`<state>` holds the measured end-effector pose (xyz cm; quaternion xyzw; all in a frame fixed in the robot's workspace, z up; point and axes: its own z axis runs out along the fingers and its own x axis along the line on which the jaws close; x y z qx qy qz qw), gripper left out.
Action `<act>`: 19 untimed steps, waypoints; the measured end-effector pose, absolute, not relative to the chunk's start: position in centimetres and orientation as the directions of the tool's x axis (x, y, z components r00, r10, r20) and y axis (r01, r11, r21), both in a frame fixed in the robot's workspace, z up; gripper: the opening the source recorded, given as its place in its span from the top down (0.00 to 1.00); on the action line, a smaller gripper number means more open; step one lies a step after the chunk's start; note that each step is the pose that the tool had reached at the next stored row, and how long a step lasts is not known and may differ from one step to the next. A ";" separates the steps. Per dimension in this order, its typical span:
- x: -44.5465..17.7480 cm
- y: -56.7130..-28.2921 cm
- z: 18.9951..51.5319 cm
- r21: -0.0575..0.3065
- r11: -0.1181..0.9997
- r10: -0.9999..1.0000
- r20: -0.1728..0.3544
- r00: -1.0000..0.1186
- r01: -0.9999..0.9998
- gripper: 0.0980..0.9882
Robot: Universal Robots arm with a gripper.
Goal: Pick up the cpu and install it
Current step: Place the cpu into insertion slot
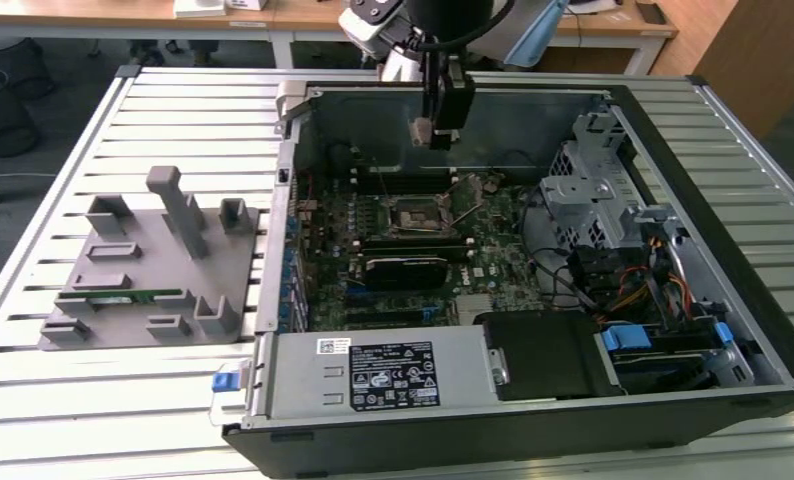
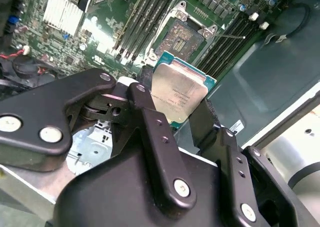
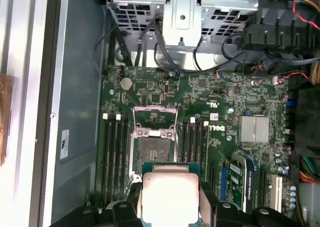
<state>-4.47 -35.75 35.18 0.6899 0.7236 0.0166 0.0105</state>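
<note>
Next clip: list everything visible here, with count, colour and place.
slatted table: one, white, under everything
computer case: one, black, open, on the table
motherboard: one, green, inside the case
socket: one, open and empty, on the motherboard
power supply: one, silver, inside the case beside the motherboard
fixture tray: one, grey, at the exterior view's left of the case
memory stick: one, green, lying in the tray
cpu: one, silvery, held above the motherboard
gripper: one, black, jaws shut on the cpu
</note>
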 end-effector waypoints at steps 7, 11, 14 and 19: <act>-4.5 -35.8 34.9 0.039 0.050 0.999 0.009 -0.050 0.998 0.50; -4.5 -35.8 34.7 0.039 0.050 0.999 0.009 -0.051 0.998 0.50; -4.5 -35.8 34.5 0.039 0.052 0.999 0.009 -0.052 0.998 0.50; -4.5 -35.8 34.4 0.039 0.052 0.999 0.009 -0.053 0.998 0.50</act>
